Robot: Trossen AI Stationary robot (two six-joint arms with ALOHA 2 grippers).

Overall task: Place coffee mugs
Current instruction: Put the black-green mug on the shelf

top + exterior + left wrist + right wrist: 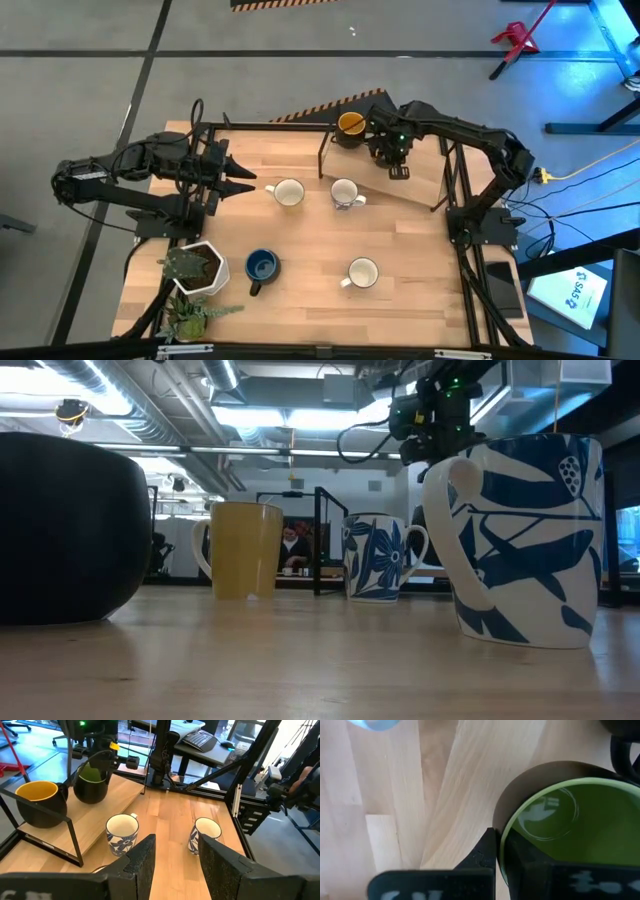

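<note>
Leftmost, the left tool (243, 180) hangs released over the counter's (300, 290) left edge, near one potted plant (197, 268). One blue mug (262, 266) stands beside the pot. Three mugs follow: a yellow one (288, 193) just off the left tool's tips, a white one (345, 193) next to it, a white one (362, 272) nearer the front. On the raised board (420, 178) at the back sit two more: a dark mug with yellow inside (351, 124), and a green mug (91, 781) whose rim the right tool (392, 150) grasps, one finger (485, 854) outside the wall.
</note>
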